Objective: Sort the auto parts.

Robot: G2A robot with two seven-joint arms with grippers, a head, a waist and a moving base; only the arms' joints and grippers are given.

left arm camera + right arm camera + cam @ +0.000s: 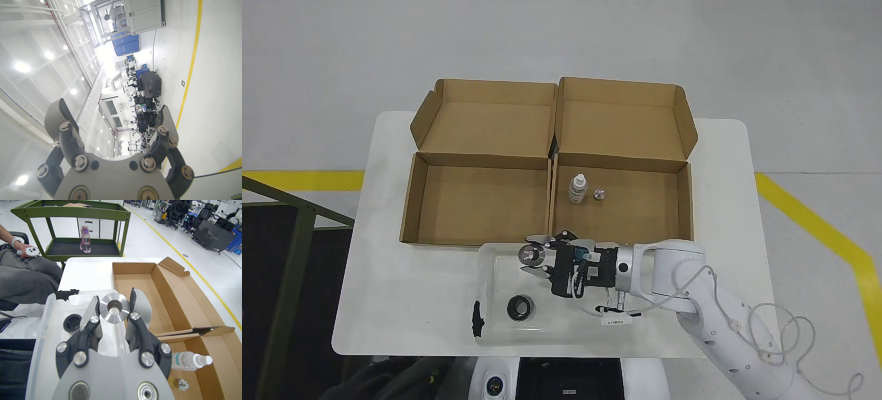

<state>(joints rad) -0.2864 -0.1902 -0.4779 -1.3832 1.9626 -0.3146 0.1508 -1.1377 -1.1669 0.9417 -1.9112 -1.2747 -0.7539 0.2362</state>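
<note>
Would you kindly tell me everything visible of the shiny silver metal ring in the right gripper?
The shiny silver metal ring is a thick machined disc with a round central hole and a bevelled edge, its hole facing the wrist camera. The right gripper clamps its rim between black ribbed pads, over the clear plastic bin.

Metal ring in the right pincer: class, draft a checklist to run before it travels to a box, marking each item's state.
1. Right pincer shut on the metal ring: ok.
2. Ring raised off the clear bin floor: cannot tell.
3. Left box floor bare: ok.
4. Right box has room beside spray bottle and small cylinder: ok.
5. Which box the ring belongs in: cannot tell.
</note>
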